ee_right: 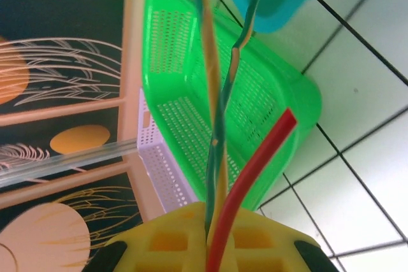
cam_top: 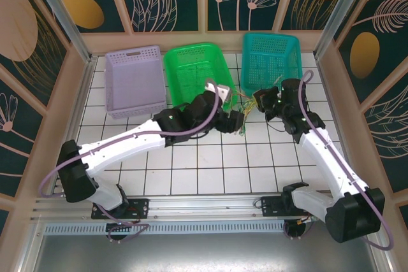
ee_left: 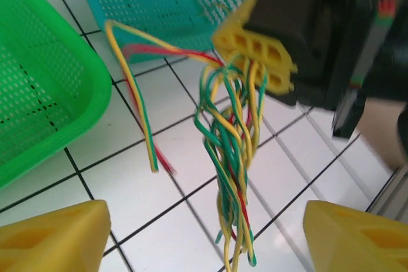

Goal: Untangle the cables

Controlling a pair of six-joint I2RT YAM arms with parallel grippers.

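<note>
Yellow, green and red, the cables hang as 1 twisted bunch in the middle of the left wrist view, over the white-tiled desk. Whether their tips touch the tiles I cannot tell. The right end effector is clenched on the top of the bunch at upper right of that frame, in front of the teal basket. Its own wrist view shows a red strand and yellow-green ones pinched between its pads.

The left end effector is spread wide and grasps nothing, its 2 yellow fingers at the bottom corners, facing the dangling strands.

I would say the step in hand is picking out 1 strand to draw free. A yellow-green strand and a red one arch out toward the green basket at left, apart from the tangle. The next move calls for closing on just 1 of those and pulling gently away while the right grip holds.
</note>
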